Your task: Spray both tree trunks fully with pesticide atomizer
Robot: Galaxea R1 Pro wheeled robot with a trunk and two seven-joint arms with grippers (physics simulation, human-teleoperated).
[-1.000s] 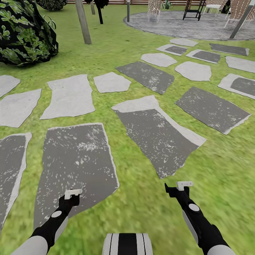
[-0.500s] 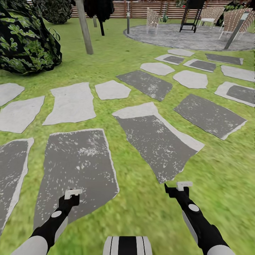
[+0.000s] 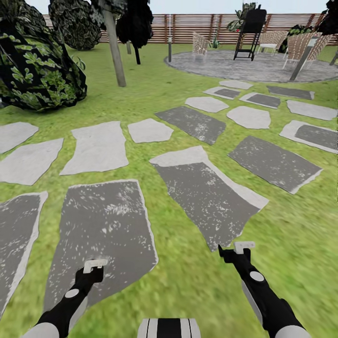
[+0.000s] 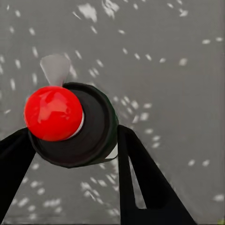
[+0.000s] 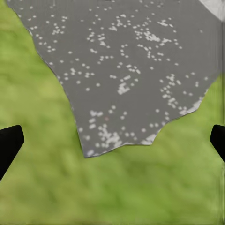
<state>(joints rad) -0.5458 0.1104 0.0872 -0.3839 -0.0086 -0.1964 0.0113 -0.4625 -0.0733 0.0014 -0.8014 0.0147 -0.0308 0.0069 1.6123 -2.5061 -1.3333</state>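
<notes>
Gripping the atomizer (image 4: 70, 124), the left claw (image 4: 70, 154) is closed on its dark round body, one finger (image 4: 145, 183) on each side. The atomizer shows a glossy red knob on a black disc with a pale nozzle tab beyond it, held above a dark speckled paving stone (image 4: 164, 70). In the head view the left claw (image 3: 94, 268) hangs over the near edge of that stone (image 3: 101, 230).

The right claw (image 3: 237, 249) is wide open and holds nothing; its two tips (image 5: 9, 143) sit at opposite sides of the wrist view, over grass (image 5: 112, 187) just off a stone's jagged edge.

Ahead, stones alternate with grass strips across the lawn (image 3: 291, 225). A trunk (image 3: 115, 47) stands well ahead at the left, beside a dark bush (image 3: 42, 70). A slat fence (image 3: 197, 26) closes the far side behind a round paved patio (image 3: 244, 68) with chairs.
</notes>
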